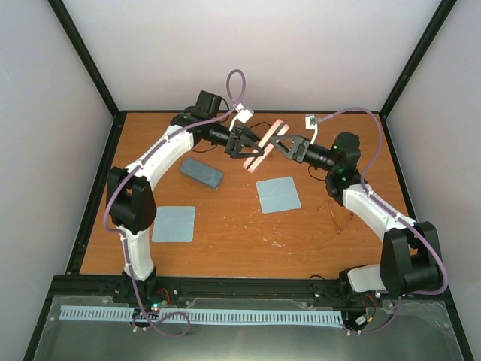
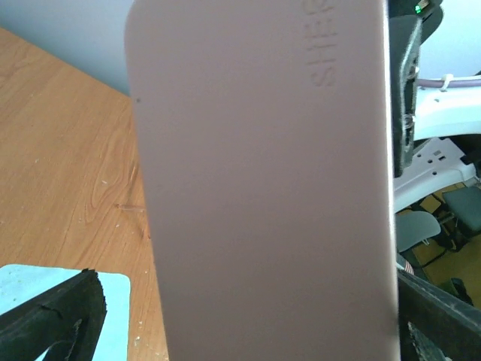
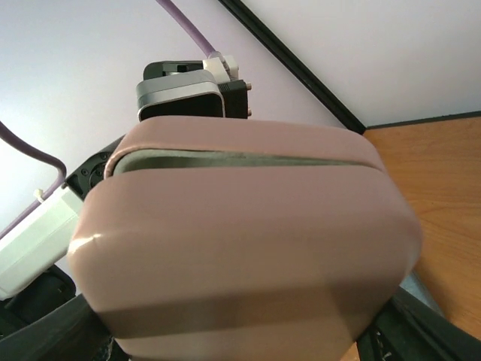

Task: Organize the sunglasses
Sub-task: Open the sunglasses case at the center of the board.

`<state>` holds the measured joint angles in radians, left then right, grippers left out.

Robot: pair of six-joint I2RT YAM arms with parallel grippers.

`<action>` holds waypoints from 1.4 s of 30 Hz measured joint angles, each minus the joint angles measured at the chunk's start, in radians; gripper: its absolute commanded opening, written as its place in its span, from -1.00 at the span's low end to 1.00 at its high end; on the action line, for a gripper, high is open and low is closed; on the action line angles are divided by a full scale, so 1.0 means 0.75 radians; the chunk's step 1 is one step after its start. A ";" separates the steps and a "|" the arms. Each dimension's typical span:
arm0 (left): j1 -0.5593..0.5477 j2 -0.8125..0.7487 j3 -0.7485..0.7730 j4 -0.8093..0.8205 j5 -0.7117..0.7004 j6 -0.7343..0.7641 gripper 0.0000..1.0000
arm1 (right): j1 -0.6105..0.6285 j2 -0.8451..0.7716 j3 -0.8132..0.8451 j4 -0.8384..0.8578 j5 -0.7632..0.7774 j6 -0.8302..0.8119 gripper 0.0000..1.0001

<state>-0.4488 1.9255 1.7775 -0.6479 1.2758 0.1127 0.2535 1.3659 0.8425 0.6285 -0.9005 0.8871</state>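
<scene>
A pink oblong case [image 1: 275,128] hangs tilted above the back of the table, between my two grippers. My right gripper [image 1: 281,144] is shut on one end; its dark fingers [image 3: 421,331] press both sides of the case [image 3: 240,248], whose lid seam shows near the top. My left gripper [image 1: 246,147] is open around the other end. In the left wrist view the case [image 2: 263,188] fills the space between the fingers, with a gap beside the left finger [image 2: 52,320]. A very thin, pale reddish pair of sunglasses [image 1: 342,220] lies faintly visible on the table's right side.
A blue-grey case [image 1: 201,173] lies on the wooden table [image 1: 225,248] left of centre. Two light-blue square cloths lie flat, one at centre [image 1: 278,195] and one at front left [image 1: 174,223]. Black frame rails and pale walls enclose the table.
</scene>
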 measured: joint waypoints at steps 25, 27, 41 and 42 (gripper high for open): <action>0.109 0.181 0.113 -0.287 -0.179 0.286 0.99 | -0.003 -0.186 -0.040 -0.385 -0.016 -0.166 -0.11; 0.110 0.181 0.113 -0.287 -0.196 0.289 0.99 | -0.003 -0.186 -0.040 -0.385 -0.018 -0.167 -0.11; 0.112 0.160 0.062 -0.320 -0.106 0.294 0.64 | -0.001 -0.154 -0.056 -0.353 0.116 -0.182 -0.11; 0.112 0.159 0.056 -0.333 -0.105 0.301 0.60 | -0.001 -0.146 -0.056 -0.348 0.121 -0.179 -0.11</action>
<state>-0.3649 2.0445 1.8198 -0.8974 1.1973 0.3386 0.2531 1.2560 0.8001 0.3672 -0.8101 0.7528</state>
